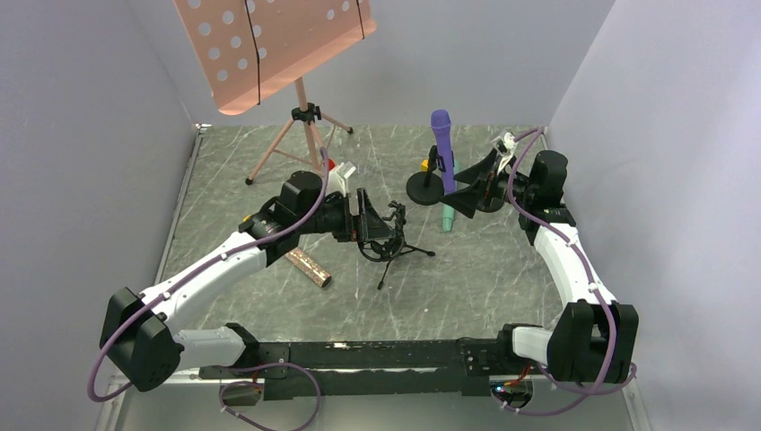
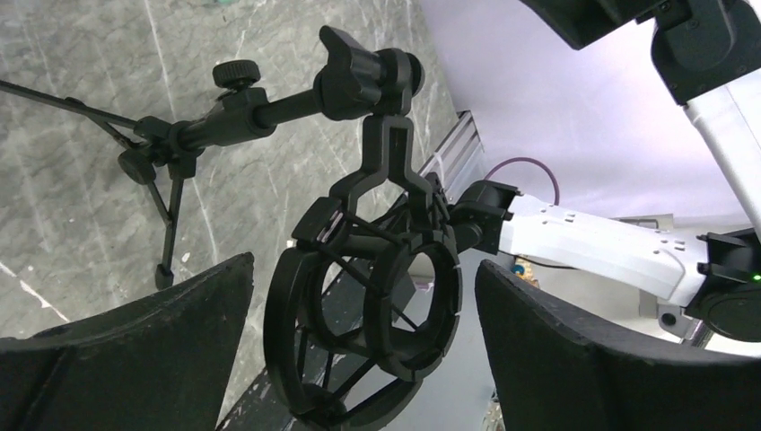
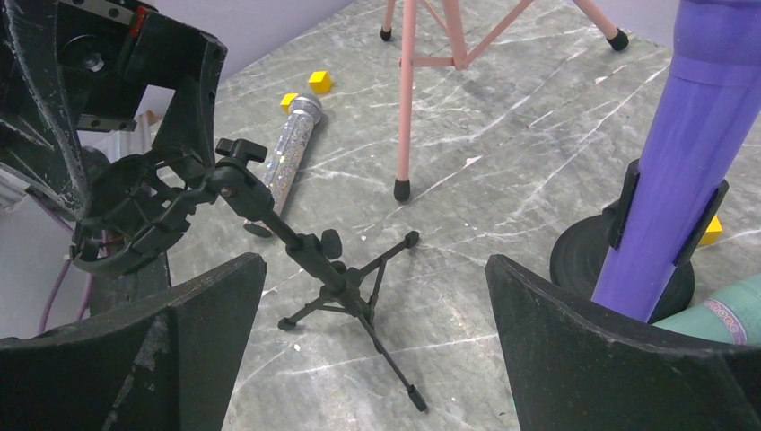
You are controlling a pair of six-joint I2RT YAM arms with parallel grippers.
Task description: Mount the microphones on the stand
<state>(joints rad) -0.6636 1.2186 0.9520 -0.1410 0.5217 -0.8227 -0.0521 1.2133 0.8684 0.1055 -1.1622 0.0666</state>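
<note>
Left gripper point(image 2: 363, 265) is wide open, holding nothing; the shock mount point(image 2: 390, 305) of the tripod stand point(image 1: 393, 250) sits between its fingers point(image 2: 135, 359) with a gap on each side. Bronze mic point(image 1: 308, 267) lies flat left of the tripod. Right of it, purple mic point(image 1: 441, 148) stands upright in a round-base stand point(image 1: 424, 187), mint mic point(image 1: 447, 218) lying beside. Right gripper point(image 3: 375, 260), also wide open and empty, hangs there near the right edge of the table point(image 1: 538, 269).

No readable text, labels or numbers anywhere
</note>
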